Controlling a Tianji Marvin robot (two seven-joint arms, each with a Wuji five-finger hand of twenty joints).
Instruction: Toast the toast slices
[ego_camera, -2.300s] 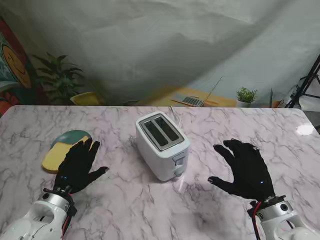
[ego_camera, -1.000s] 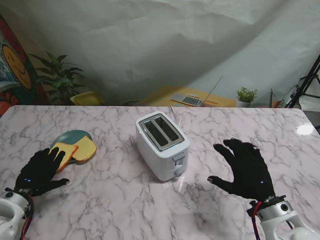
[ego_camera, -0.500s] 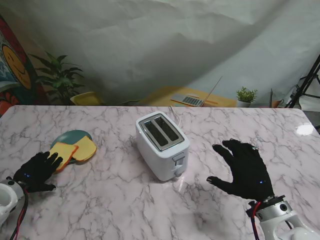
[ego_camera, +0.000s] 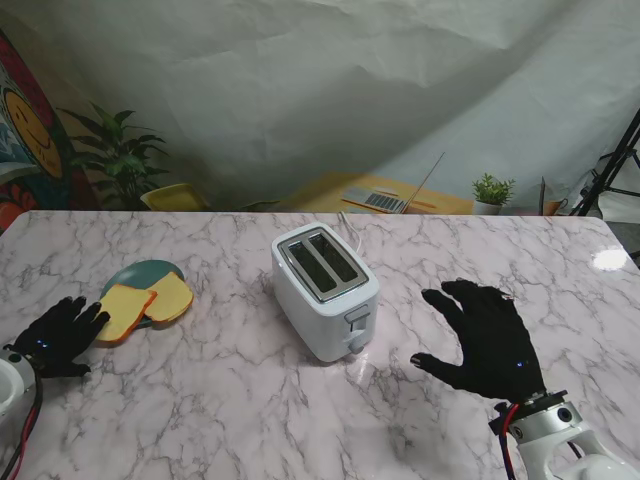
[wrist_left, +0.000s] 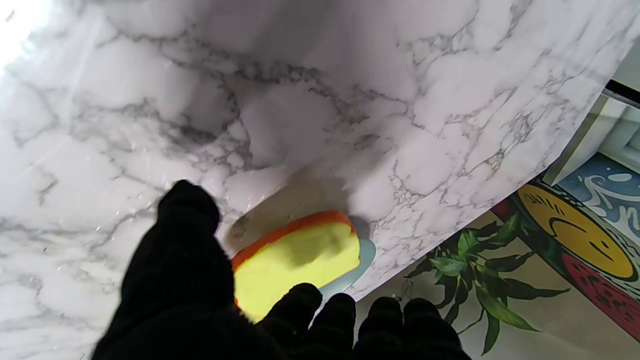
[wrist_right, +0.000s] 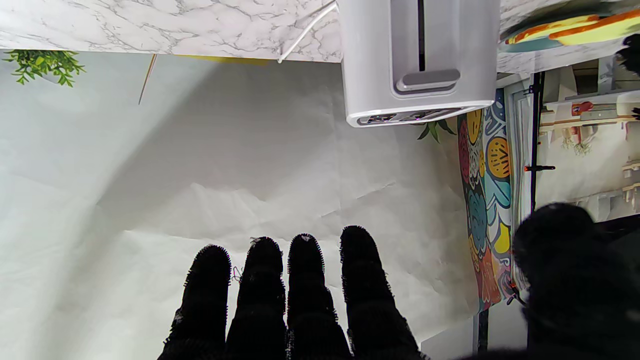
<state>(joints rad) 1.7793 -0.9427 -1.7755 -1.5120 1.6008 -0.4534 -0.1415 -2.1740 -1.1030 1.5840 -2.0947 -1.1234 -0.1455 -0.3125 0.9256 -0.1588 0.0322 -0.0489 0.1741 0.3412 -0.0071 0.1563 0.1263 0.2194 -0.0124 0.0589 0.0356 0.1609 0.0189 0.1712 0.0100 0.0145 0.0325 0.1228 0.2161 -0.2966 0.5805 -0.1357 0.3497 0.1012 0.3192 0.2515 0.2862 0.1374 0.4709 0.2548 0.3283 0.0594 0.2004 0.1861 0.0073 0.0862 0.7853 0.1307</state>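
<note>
A marble table (ego_camera: 250, 420) fills the stand view. A white toaster (ego_camera: 325, 290) sits at the centre of the frame, its two top slots empty. At centre left, two toast slices (ego_camera: 145, 303) lie overlapping on a teal plate (ego_camera: 135, 273).

The left hand (ego_camera: 58, 335), in a black glove, sits at the lower left edge of the frame, just beside the nearer slice, fingers apart and holding nothing. The right hand (ego_camera: 490, 340) hovers at the lower right, well apart from the toaster, fingers spread wide and empty.

The left wrist view shows what the stand view cannot: the gloved fingertips (wrist_left: 300, 305) reach the edge of one yellow slice (wrist_left: 295, 260) with an orange crust, though contact is unclear.

The right wrist view shows the toaster's end face with its lever (wrist_right: 427, 80), a white cord (wrist_right: 305, 32) trailing off the table, and four straight fingers (wrist_right: 305, 295).
</note>
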